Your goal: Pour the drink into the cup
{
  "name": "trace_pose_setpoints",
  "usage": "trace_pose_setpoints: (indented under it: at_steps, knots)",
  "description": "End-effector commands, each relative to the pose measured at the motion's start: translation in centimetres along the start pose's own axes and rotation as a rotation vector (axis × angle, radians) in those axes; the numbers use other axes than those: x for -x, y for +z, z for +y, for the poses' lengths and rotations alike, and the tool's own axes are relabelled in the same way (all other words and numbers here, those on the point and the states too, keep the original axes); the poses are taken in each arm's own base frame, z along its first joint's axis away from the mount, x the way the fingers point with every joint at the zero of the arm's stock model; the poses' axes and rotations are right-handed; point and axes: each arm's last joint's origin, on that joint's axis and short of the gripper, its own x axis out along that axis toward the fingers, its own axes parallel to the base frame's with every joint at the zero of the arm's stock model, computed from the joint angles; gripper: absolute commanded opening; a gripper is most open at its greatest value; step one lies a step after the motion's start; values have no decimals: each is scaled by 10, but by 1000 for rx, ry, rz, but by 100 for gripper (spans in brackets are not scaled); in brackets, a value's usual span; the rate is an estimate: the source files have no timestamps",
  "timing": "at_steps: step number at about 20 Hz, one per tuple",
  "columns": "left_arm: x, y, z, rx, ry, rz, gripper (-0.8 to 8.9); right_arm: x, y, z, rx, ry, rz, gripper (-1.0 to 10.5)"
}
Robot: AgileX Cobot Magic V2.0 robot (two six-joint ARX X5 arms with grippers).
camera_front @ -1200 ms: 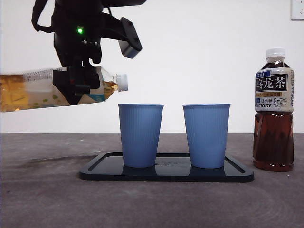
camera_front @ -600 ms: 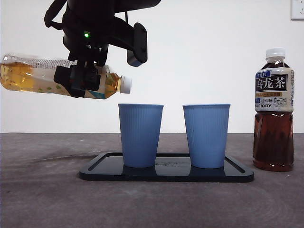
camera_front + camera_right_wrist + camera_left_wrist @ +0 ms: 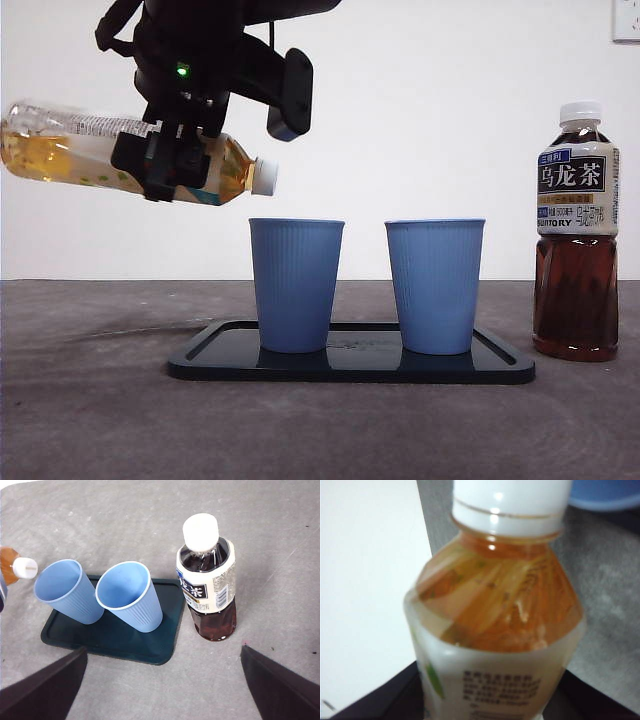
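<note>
My left gripper (image 3: pixel 170 160) is shut on a clear bottle of pale tea (image 3: pixel 70 155), held almost level with its white cap (image 3: pixel 265 177) on. The capped mouth dips slightly, just above and left of the left blue cup (image 3: pixel 295 285). In the left wrist view the bottle (image 3: pixel 500 620) fills the picture, with a cup rim (image 3: pixel 607 492) beyond the cap. A second blue cup (image 3: pixel 435 285) stands to the right on the same black tray (image 3: pixel 350 365). My right gripper (image 3: pixel 160 690) is open and empty, high above the table, looking down on both cups (image 3: pixel 67 590) (image 3: pixel 130 595).
A capped bottle of dark oolong tea (image 3: pixel 577 235) stands upright on the grey table just right of the tray; it also shows in the right wrist view (image 3: pixel 207 580). A white wall lies behind.
The left gripper has risen and shifted right a little with the bottle. The bottle's base has lifted, so its capped mouth now tips slightly down toward the left cup.
</note>
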Motion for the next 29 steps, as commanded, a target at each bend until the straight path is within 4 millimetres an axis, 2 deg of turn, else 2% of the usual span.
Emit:
trace_pose_setpoints:
  at_steps: [1, 4, 9, 12, 16, 19, 22, 26, 29]
  knots:
    - [6, 5, 4, 180, 33, 7, 184, 2, 3, 2, -1, 9, -6, 490]
    - [7, 3, 4, 289, 15, 0, 184, 2, 2, 2, 3, 5, 8, 490]
    - [22, -11, 17, 579, -173, -136, 183, 2, 0, 1, 25, 2, 21, 490]
    - [28, -28, 33, 779, -255, -190, 182, 2, 0, 1, 59, 4, 20, 490]
    - [24, -57, 46, 1028, -354, -257, 182, 2, 0, 3, 91, 50, 29, 490]
    - [15, -78, 38, 1133, -346, -317, 182, 3, 0, 5, 101, 121, 42, 490]
    - [0, -91, 20, 1250, -373, -425, 182, 3, -1, 5, 100, 131, 44, 490]
    - [-21, -93, -2, 1363, -353, -548, 182, 3, 0, 5, 94, 130, 45, 490]
    - [-33, -94, -10, 1434, -291, -608, 182, 2, 0, 5, 93, 128, 45, 490]
